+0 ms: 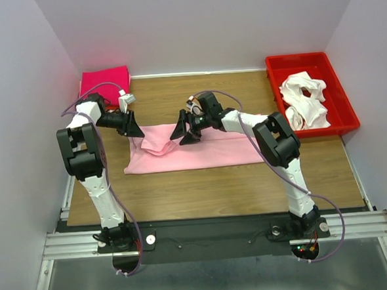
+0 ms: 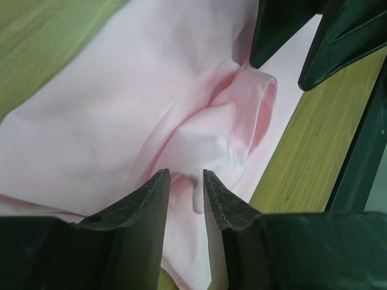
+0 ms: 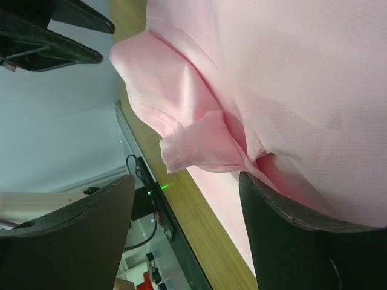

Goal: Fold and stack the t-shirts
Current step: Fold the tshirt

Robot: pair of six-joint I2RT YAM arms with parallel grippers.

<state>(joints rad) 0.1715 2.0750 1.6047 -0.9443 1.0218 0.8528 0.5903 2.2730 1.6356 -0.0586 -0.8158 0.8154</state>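
Robotics lab test cell, not a home. A left arm point(image 1: 97, 184) and right arm point(image 1: 291, 178) are bolted to a slotted aluminium rail point(image 1: 219, 234) at the near edge of a wooden tabletop point(image 1: 215, 183). Plain pale walls point(image 1: 193, 27) box the table in on three sides, booth-style. Loose cables point(image 1: 343, 224) trail off the arms and a green indicator light point(image 3: 164, 186) glows by the rail. Only test items lie on the bench: a red plastic tray point(image 1: 300, 58) of crumpled white cloth, a folded magenta cloth and a pink shirt point(image 1: 200, 151) laid flat.
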